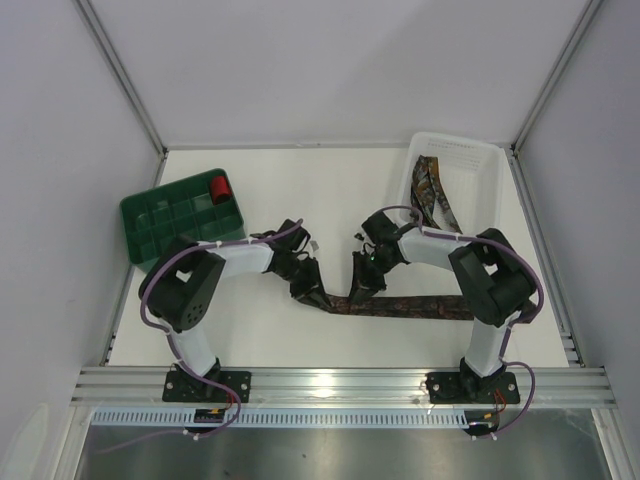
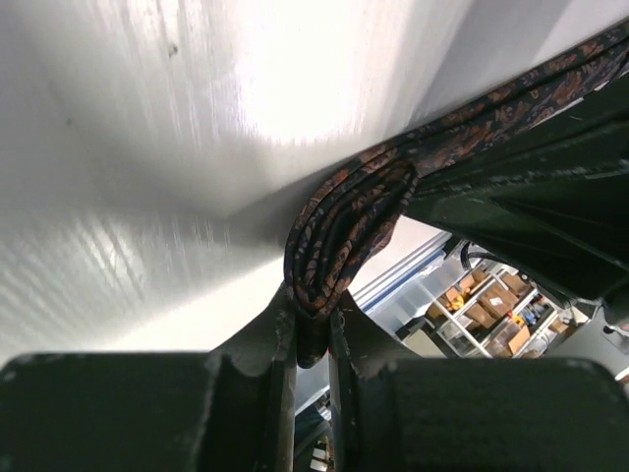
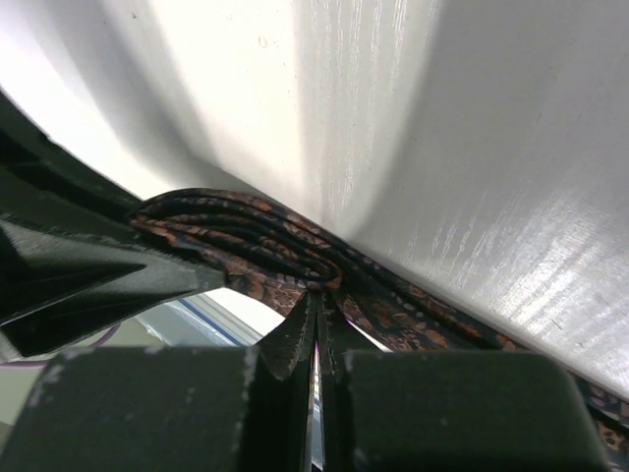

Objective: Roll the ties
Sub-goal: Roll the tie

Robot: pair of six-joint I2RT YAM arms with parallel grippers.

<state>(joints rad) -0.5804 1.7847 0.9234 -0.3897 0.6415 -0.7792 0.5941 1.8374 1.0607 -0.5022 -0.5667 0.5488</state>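
One patterned tie [image 1: 410, 306] lies flat along the table's front, its left end wound into a loose roll between the two grippers. In the left wrist view that folded bundle of the tie [image 2: 344, 226] runs down into my left gripper [image 2: 313, 323], whose fingers [image 2: 280, 339] press on it from both sides. My left gripper [image 1: 320, 297] sits at the roll's left side. My right gripper [image 3: 321, 293] is shut, its tips pressing against the tie [image 3: 256, 236] at the right end of the coiled layers. In the top view the right gripper [image 1: 361, 293] is just right of the left one. A second tie [image 1: 432, 195] lies in the white basket.
The white basket [image 1: 490, 190] stands at the back right. At the back left is a green compartment tray [image 1: 165, 225] holding a small red roll [image 1: 220, 187]. Metal frame rails border the table's edges.
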